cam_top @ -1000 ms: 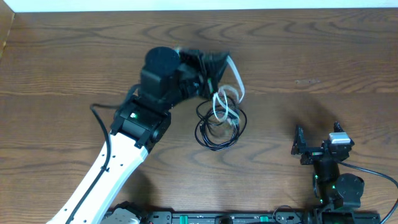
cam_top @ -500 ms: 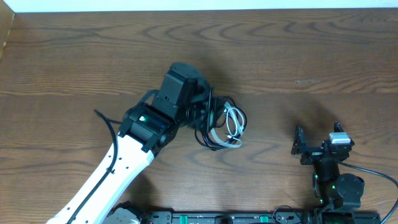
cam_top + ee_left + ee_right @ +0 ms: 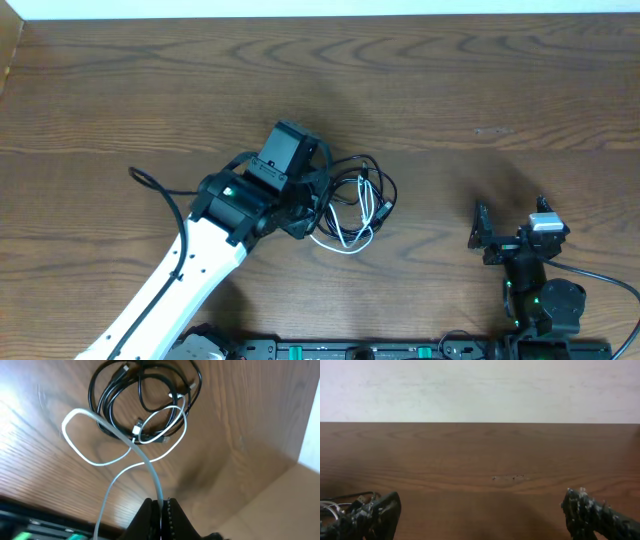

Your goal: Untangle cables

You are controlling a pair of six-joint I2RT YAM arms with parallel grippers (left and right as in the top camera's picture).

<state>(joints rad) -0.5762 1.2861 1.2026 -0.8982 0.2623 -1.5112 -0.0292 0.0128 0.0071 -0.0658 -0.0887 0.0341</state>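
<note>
A tangle of cables lies at the table's middle. Two black cables [image 3: 372, 176] form a loose coil, and a white cable [image 3: 346, 238] loops through and below it. My left gripper [image 3: 303, 219] sits at the tangle's left side, shut on the white cable. In the left wrist view the white cable [image 3: 153, 471] runs from the closed fingertips [image 3: 161, 505] up into the black cables [image 3: 145, 387], where a small plug shows. My right gripper [image 3: 510, 238] is open and empty, far right of the tangle; in the right wrist view it [image 3: 482, 519] holds nothing.
The left arm's thick black wire [image 3: 160, 192] curves beside its white link. A pale wall edge [image 3: 320, 8] runs along the table's far side. The cables' edge [image 3: 335, 502] peeks in at the right wrist view's far left.
My left gripper moved down from the far side of the tangle to its left, toward the front. The white cable now trails out below the black coil.
</note>
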